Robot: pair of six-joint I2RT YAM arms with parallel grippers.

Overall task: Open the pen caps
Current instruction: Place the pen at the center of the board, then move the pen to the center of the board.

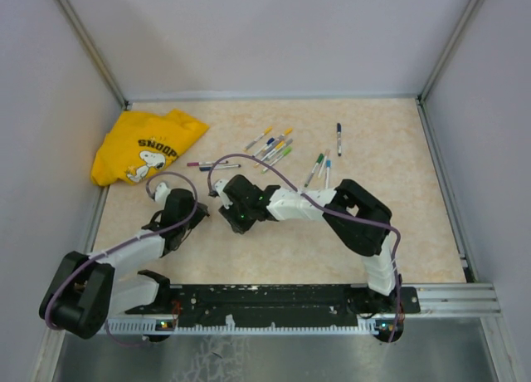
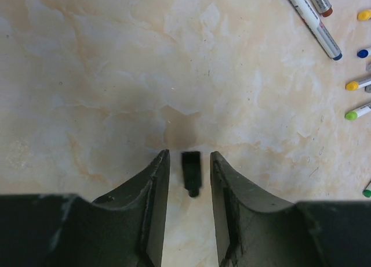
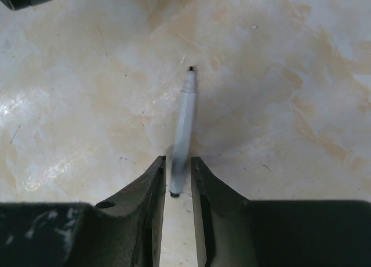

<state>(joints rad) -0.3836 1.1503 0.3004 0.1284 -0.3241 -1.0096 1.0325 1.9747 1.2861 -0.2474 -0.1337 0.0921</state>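
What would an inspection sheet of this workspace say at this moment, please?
Surface: beige marbled table; no spills seen.
Job's things: black cap on its own, off any pen; uncapped pen, tip bare; other pens scattered mid-table, coloured ends showing.
Clutter: yellow shirt crumpled in the far left corner.
Grippers: left end effector open, the cap between its jaws and touching neither; right end effector around the pen's rear end, grip unclear.
Cables: purple cables loop along both arms; the right one arches near the pens.
Surroundings: grey walls on three sides; metal rail at the near edge.
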